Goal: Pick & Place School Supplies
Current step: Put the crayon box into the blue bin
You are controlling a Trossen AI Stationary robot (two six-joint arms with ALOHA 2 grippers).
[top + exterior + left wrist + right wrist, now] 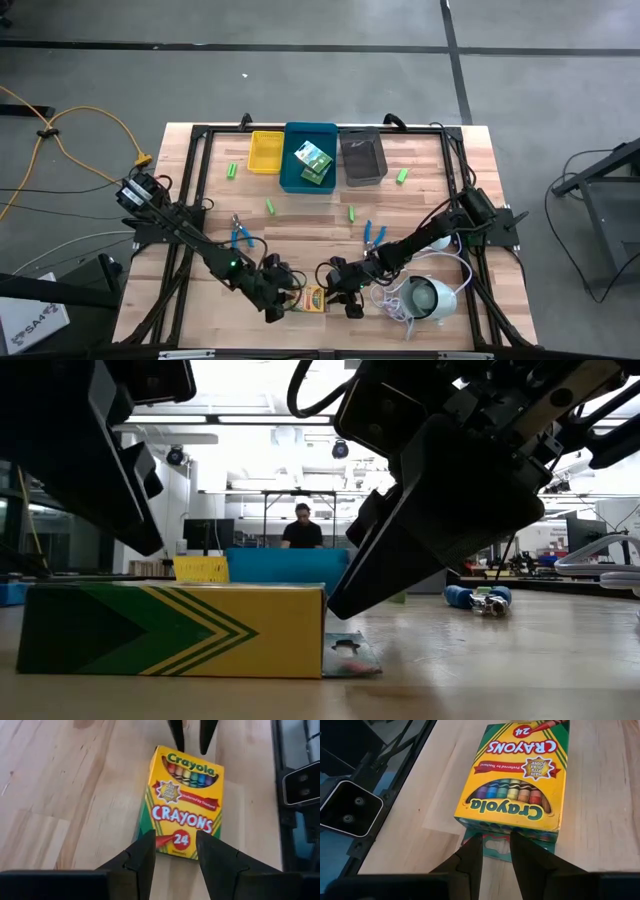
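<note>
Left gripper [272, 300] sits low centre-left of the high view, at the left end of a crayon box [312, 298] lying flat on the wooden surface [200, 300]. In the left wrist view its fingers [142, 862] are apart with a narrow gap, tips over the box's bottom edge, not clamped on it. Box face is up: "Crayola Crayons 24".

Blue-handled pliers [240, 237] lie just above the left arm, centre-left. Green pieces are scattered: one [232, 171] left of the yellow bin [265, 152], one [269, 206] below it.

Blue bin [309, 157] at top centre holds green-and-white packages. Grey bin [362, 157] is just beside it on the right.

Right gripper [347, 298] is at the right end of the crayon box, facing the left gripper across it. Right wrist view: fingers [470, 857] slightly apart, tips at the box's opened green flap [495, 845]; can't tell whether they touch it. Low view shows the flap lying flat on the surface off the box's end.

Third green piece [352, 213] is centre, second pair of pliers [374, 235] just right of it above the right arm, fourth green piece [402, 175] right of the grey bin. White round device [425, 298] with coiled cord sits lower right.

A person [302, 526] is visible far behind the surface in the low view.
</note>
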